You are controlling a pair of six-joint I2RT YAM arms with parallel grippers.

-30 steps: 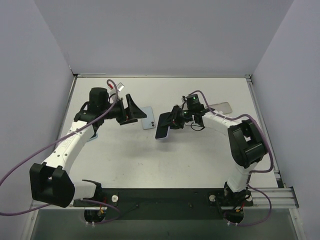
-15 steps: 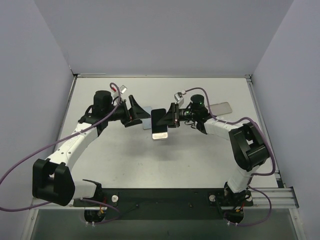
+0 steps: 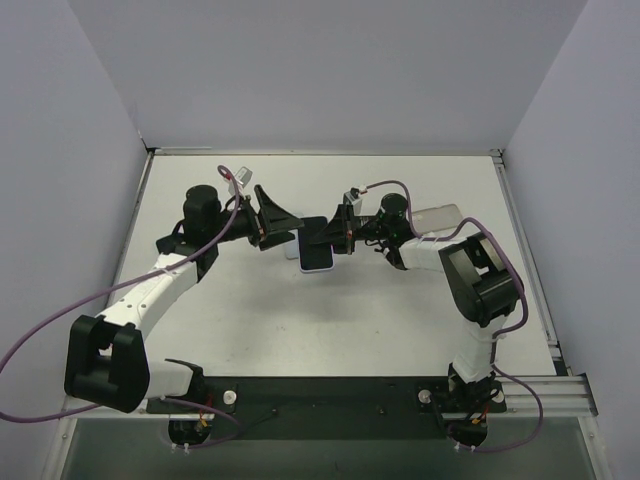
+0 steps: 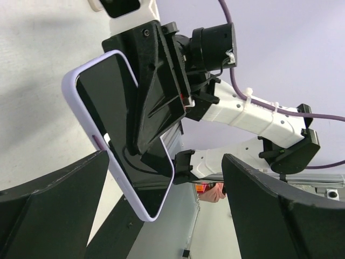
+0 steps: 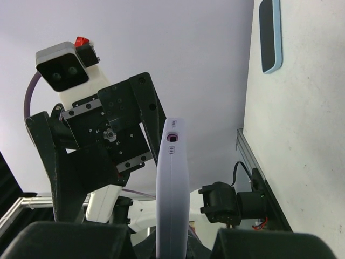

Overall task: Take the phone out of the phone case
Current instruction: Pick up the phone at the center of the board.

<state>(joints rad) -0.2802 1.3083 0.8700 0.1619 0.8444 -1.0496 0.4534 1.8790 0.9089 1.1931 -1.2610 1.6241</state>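
Note:
The phone (image 4: 108, 108), dark screen showing, sits in a lilac phone case (image 4: 73, 91). My right gripper (image 3: 338, 238) is shut on it and holds it up off the table at mid-table (image 3: 318, 246). In the right wrist view the cased phone (image 5: 172, 189) stands edge-on between my right fingers. My left gripper (image 3: 283, 222) is open wide just left of the phone, facing its screen. Its two fingers (image 4: 48, 199) frame the phone's lower end without touching it.
A light blue phone (image 5: 269, 35) lies flat on the white table under the two grippers. A clear case (image 3: 440, 215) lies at the right behind the right arm. Grey walls close in the table on three sides.
Both arms have closed in toward mid-table. The right gripper swung the cased phone left and turned it to face the left gripper, which moved right toward it and opened slightly wider.

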